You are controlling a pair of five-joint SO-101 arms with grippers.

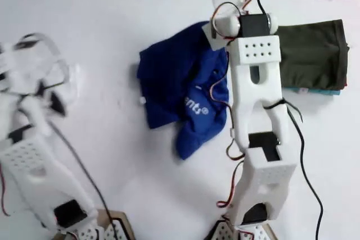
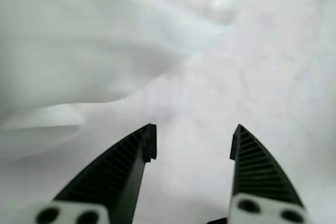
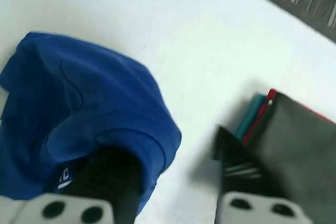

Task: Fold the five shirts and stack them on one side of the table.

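Note:
A crumpled blue shirt (image 1: 180, 91) with white print lies in the middle of the table. My right gripper (image 3: 168, 145) stands open at its far right edge. One dark finger (image 3: 107, 169) is over the blue cloth (image 3: 79, 98) and the other is beside the folded stack (image 3: 299, 140). That stack (image 1: 312, 54) lies at the right, with a dark green shirt on top and teal and red edges below. At the far left, a white shirt (image 1: 39, 68) is bunched around the left arm's end. My left gripper (image 2: 195, 129) is open, with white cloth (image 2: 94, 51) just ahead of it.
The right arm (image 1: 256, 111) stretches from the near edge over the blue shirt's right side, with black and red cables hanging off it. The left arm (image 1: 39, 167) stands at the near left. Bare white table (image 1: 118, 21) lies between the two shirts.

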